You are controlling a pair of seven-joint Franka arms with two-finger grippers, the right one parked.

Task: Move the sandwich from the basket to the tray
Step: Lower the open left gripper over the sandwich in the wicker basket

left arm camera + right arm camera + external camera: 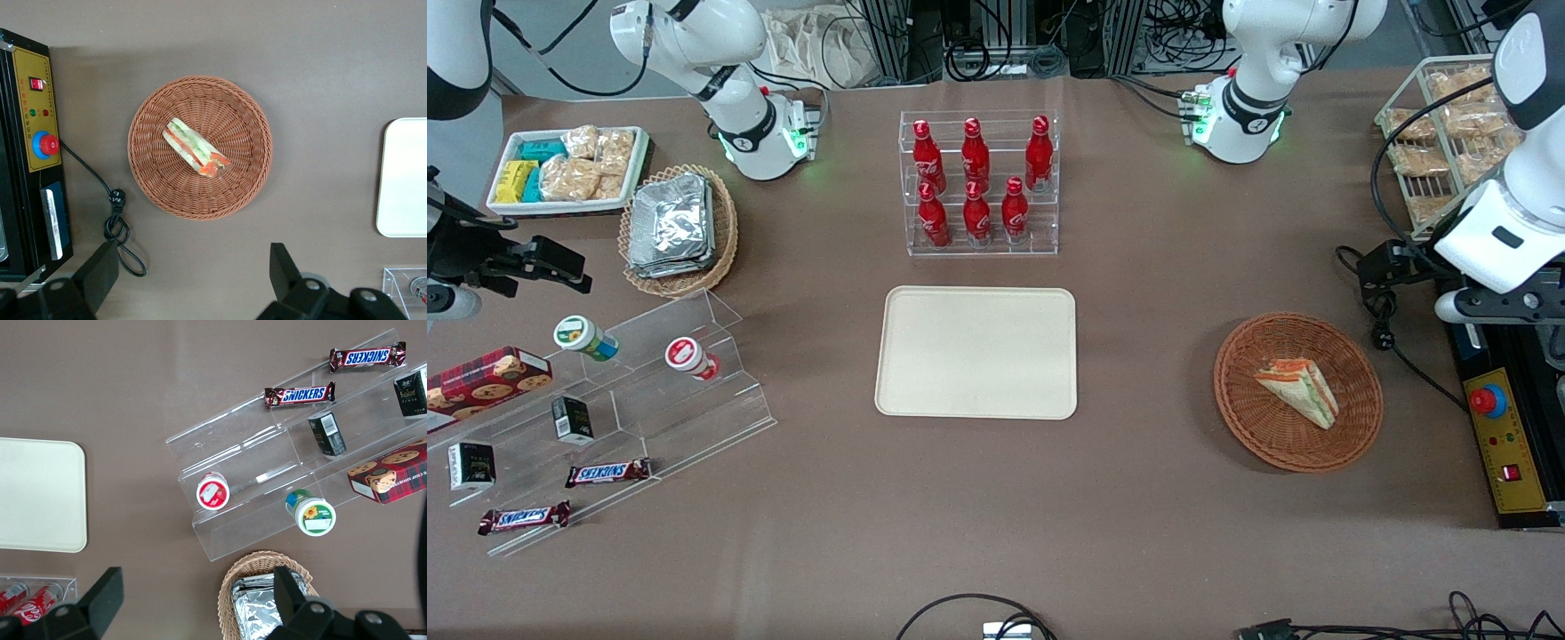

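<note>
The sandwich (1298, 388), a wrapped triangular wedge with orange, green and red filling, lies in the round reddish-brown wicker basket (1254, 427) toward the working arm's end of the table. The cream-beige tray (976, 351) lies flat at the table's middle with nothing on it. My left arm's gripper (1392, 265) hangs high above the table, beside the basket and farther from the front camera than it. It is open and holds nothing. The left wrist view looks down past the spread gripper (192, 273) at the sandwich (195, 148), the basket (240, 120) and the tray's edge (403, 177).
A control box with a red button (1498, 427) and a looped black cable (1383, 333) lie beside the basket. A clear rack of red bottles (978, 182) stands by the tray, farther from the front camera. A wire basket of snack packs (1440, 133) is near the working arm.
</note>
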